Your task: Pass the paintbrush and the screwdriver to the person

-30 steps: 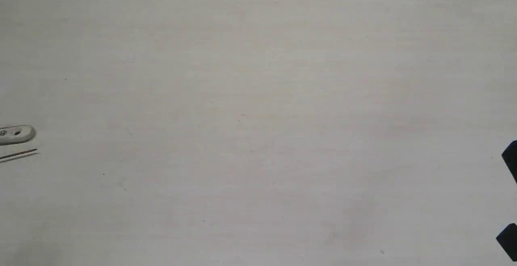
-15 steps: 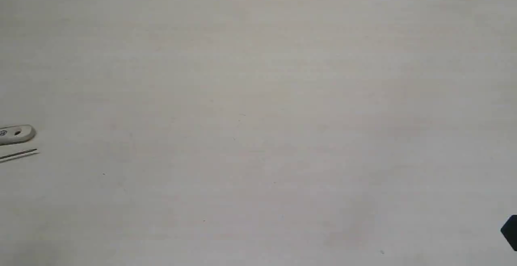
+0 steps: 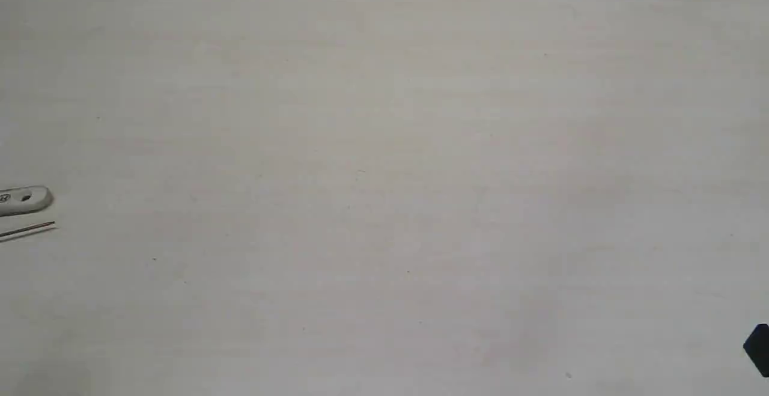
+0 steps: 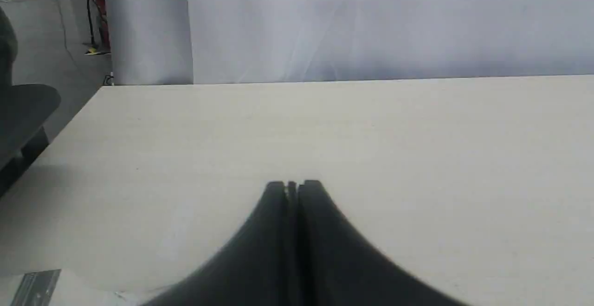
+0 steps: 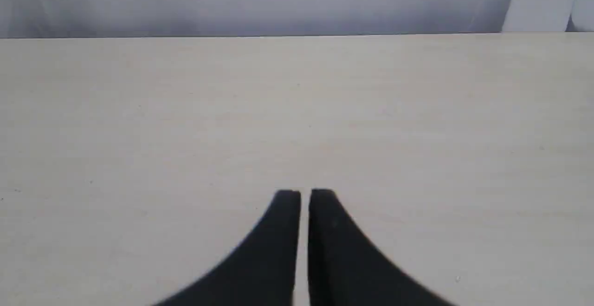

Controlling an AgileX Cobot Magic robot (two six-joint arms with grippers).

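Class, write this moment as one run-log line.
paintbrush: on table | screwdriver: on table | left gripper: shut, empty | right gripper: near-shut, empty

The exterior view looks steeply down on the table (image 3: 384,143) from close above, with the far edge at the top. Each of the 2 wrist views sits low behind its own fingers, left gripper (image 4: 292,185) and right gripper (image 5: 305,192), facing across the same tabletop toward the pale curtain (image 4: 371,22). All 3 views share the table's far edge.
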